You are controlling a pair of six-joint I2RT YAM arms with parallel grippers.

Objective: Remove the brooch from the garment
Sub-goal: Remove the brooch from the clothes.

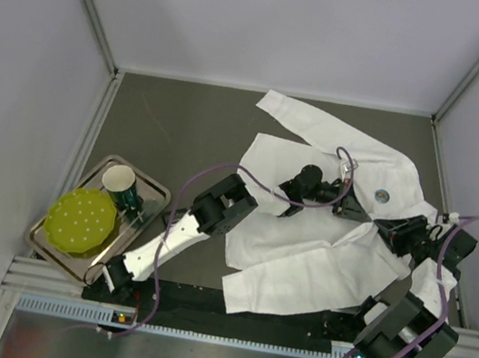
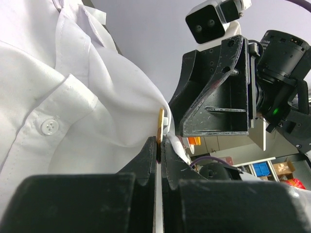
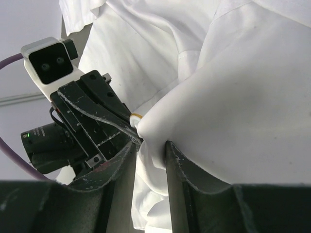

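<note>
Shirt [image 1: 302, 245] of thin white cloth lies spread on the dark tabletop [image 1: 184, 124], right of the middle. Left hand [image 2: 159, 146], squeezed tight, pinches a thin gold brooch [image 2: 160, 127] edge-on at a raised fold. Right hand [image 3: 150, 150] faces it, fingers part open round bunched cloth; I cannot tell if it squeezes.

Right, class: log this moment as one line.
left claw shut on gold brooch | right claw astride fold of white shirt, grip unclear | brooch against cloth
</note>
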